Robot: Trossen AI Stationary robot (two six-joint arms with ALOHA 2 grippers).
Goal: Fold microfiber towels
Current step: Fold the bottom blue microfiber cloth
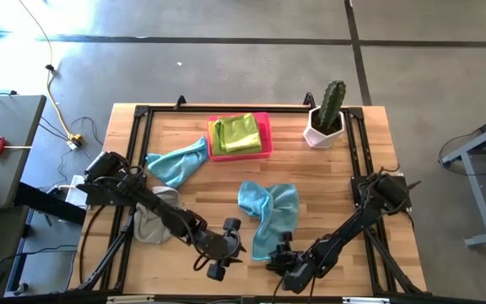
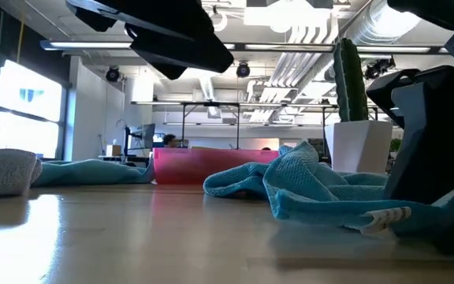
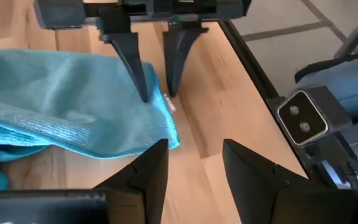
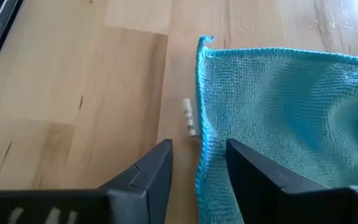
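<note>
At the near edge we see the left gripper [image 1: 224, 250] hanging with fingers parted and empty just left of the crumpled teal towel [image 1: 270, 209], whose near corner the right gripper [image 1: 278, 256] straddles with fingers parted

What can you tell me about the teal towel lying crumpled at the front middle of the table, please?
The teal towel is a soft, looped microfiber cloth, rumpled and partly folded over itself on the wooden table. A small white tag sticks out at one hem. The right gripper, jaws open, straddles its near edge; the left gripper hangs open just beside that corner.
</note>
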